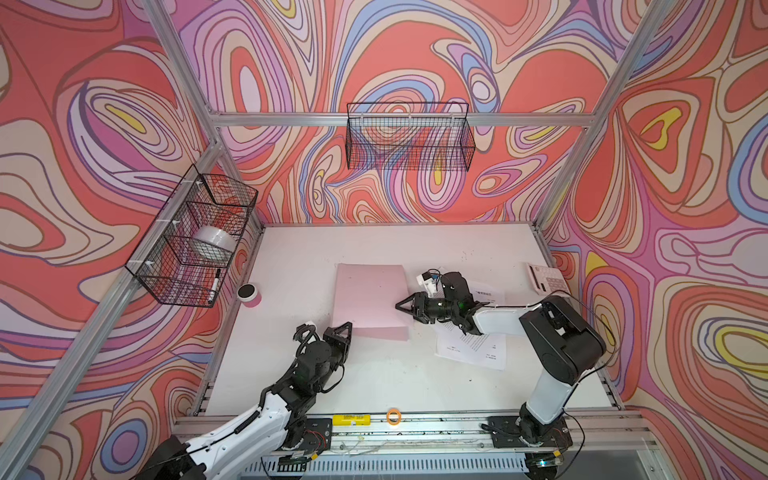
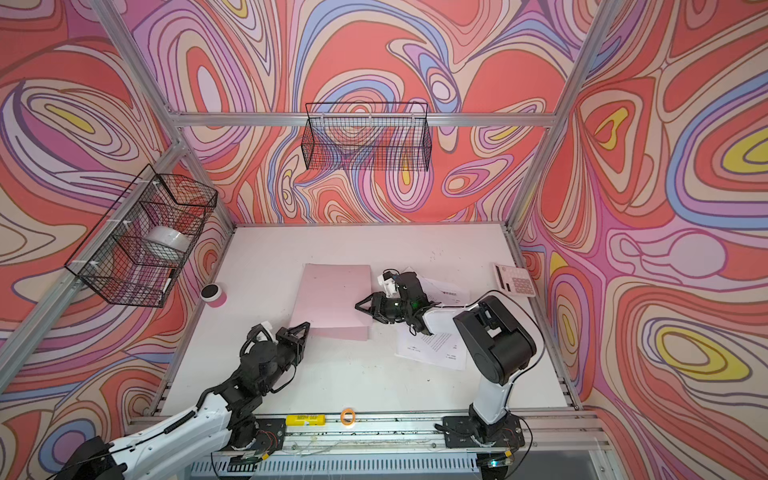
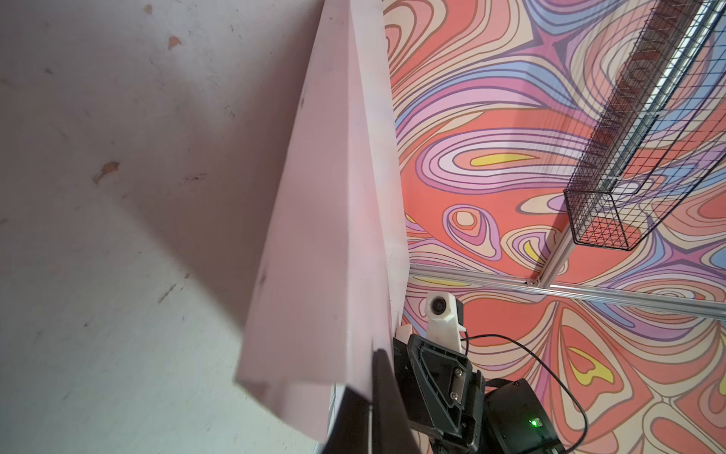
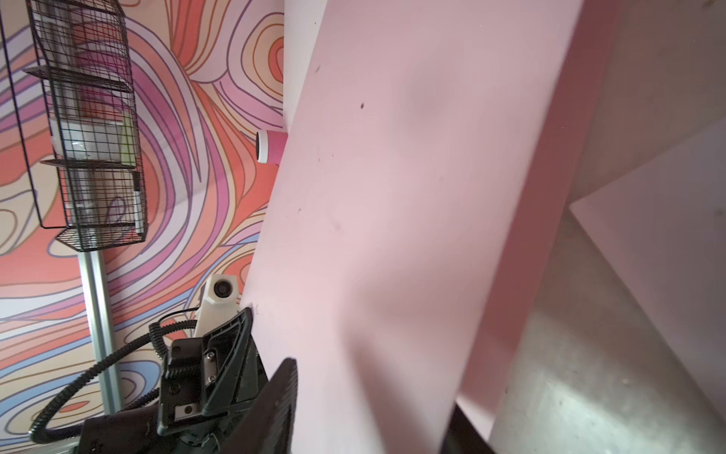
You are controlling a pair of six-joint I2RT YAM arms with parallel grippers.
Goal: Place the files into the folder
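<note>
The pale-pink folder (image 1: 370, 297) was found near the middle of the white worktop (image 1: 299, 257). Its cover seemed raised a little along the 6 o'clock edge, where two layers could be seen.

The left claw (image 1: 344, 329) was closed on the 7 o'clock corner of the folder. In the left wrist view the cover ran down into the dark fingers (image 3: 355, 416), which were pressed together.

The right claw (image 1: 400, 306) was placed at the 3 o'clock edge of the folder. In the right wrist view its jaws were seen apart, with the cover between them and not yet pressed.

The files (image 1: 471, 349), white printed sheets, were lying flat at 3 to 4 o'clock from the folder, a narrow gap away from it. They were partly hidden under the right arm, and they were not held by anything.

The folder was judged to be light, thin and smooth, so the cover would probably bend and could slip out of a weak grip. It should be taken at the free edge, near a corner.

The sheets were judged to be very light and limp. They could easily slide over each other, so an edge of the whole pile should be pinched.
</note>
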